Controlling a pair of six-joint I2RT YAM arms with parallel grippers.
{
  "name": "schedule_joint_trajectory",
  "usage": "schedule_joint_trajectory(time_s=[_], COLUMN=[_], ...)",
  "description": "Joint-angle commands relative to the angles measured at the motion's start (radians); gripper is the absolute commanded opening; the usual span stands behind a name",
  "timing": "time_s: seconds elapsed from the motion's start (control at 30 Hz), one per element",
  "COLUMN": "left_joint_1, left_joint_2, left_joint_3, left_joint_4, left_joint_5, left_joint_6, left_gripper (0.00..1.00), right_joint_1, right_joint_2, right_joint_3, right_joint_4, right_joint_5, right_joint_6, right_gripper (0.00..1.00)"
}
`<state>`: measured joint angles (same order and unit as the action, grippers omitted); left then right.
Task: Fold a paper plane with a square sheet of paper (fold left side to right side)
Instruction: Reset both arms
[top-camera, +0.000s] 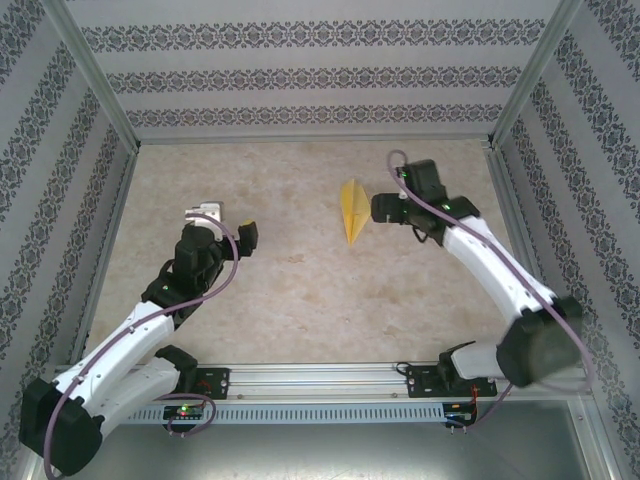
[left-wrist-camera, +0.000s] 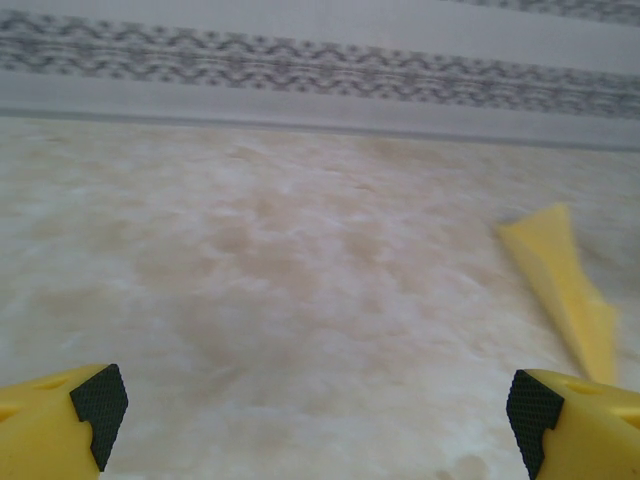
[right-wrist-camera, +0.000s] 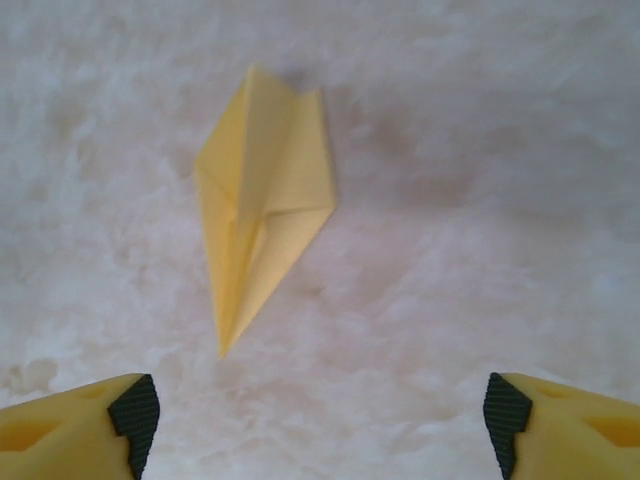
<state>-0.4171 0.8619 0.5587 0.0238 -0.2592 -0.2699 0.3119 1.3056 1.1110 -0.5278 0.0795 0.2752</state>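
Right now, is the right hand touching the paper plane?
Apart. In the right wrist view, bare table lies between the open right hand and the paper plane.

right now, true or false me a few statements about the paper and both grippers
1. The paper plane rests on the table, with neither gripper holding it. True.
2. The right gripper is shut on the paper plane. False: its jaws stand wide open and the plane lies free just ahead of them.
3. The left gripper is open with nothing between its jaws. True.
4. The paper is a flat, unfolded square. False: it is folded into a narrow pointed dart with visible creases.
5. The paper plane lies closer to the left gripper than to the right. False: in the top view it sits right beside the right gripper.
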Motion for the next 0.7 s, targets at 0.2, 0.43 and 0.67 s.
schedule_joint_trajectory(time_s=[0.2, 0.43, 0.67], left_joint_1=[0.11, 0.179, 0.245], left_joint_2=[0.022, 0.105, 0.197], left_joint_3=[-0.074, -0.185, -0.285], left_joint_4=[0.117, 0.31, 0.578], left_joint_5=[-0.209, -0.219, -0.054], left_joint_6=[0.127, 0.234, 0.315], left_gripper=[1.0, 1.0, 1.0], right_joint_1=[-0.275, -0.327, -0.33], right_joint_2=[-0.215, -0.062, 0.078], right_joint_3=[-0.445, -0.663, -0.683], right_joint_4=[0.497, 0.981, 1.224], right_joint_5=[0.098, 0.066, -0.016], right_joint_6=[-0.069, -0.124, -0.187], right_gripper=[0.98, 0.98, 0.98])
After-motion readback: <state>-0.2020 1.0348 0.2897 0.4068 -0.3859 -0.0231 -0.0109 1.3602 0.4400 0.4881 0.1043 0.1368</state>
